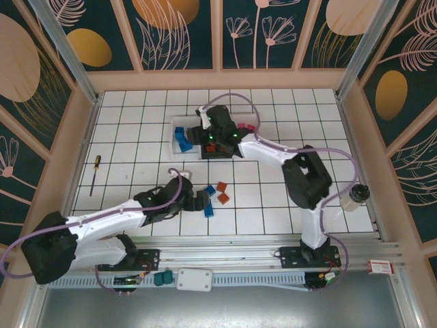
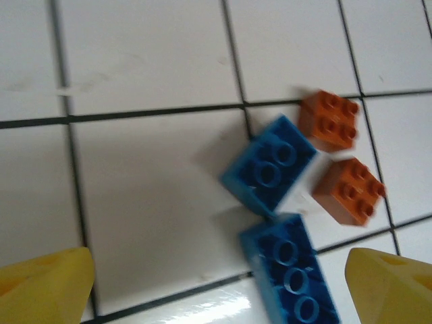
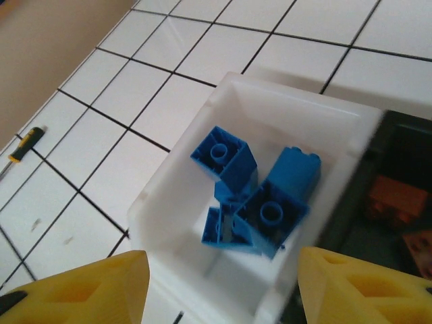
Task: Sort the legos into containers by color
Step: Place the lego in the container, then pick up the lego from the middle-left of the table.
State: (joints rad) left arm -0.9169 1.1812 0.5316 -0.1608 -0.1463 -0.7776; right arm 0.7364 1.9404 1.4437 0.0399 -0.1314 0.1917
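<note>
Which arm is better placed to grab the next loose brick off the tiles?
Left. The left fingers, open, sit either side of the long blue brick. The right fingers hang over the far white tray of blue bricks.

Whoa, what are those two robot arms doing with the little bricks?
They are sorting plastic bricks by colour. The right gripper hangs open above the white rectangular tray, which holds a few blue bricks; the black tray beside it holds orange-brown ones. The left gripper hovers open over the white tiled table, above two loose blue bricks and two orange-brown bricks waiting to be picked up. Neither gripper holds anything now.
</note>
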